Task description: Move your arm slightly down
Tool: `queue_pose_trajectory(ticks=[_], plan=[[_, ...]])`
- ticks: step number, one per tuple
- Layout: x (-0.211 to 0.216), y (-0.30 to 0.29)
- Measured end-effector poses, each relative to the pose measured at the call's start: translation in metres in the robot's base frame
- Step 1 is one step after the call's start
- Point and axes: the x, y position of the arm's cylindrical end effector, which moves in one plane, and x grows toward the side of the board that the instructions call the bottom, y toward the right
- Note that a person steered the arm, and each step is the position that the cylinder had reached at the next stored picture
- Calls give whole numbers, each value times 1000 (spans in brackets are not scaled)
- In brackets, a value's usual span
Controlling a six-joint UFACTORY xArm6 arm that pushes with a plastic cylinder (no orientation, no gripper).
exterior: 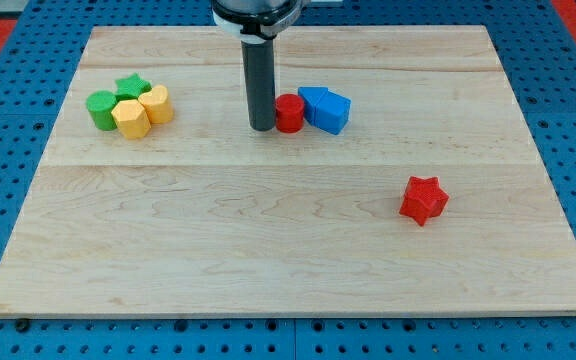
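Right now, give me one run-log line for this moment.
my tip: on board, touching left side of red cylinder | blue blocks: right of it | red star: apart, lower right

Bright, even overhead light; the picture is sharp throughout. The bench (288, 240) shows no glare. Soft short shadows fall toward six o'clock under the red star (424, 199).
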Motion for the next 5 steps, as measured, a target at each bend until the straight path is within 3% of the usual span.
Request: queue_pose_trajectory(ticks=[1, 3, 5], plan=[[20, -2], [103, -11], [118, -11]])
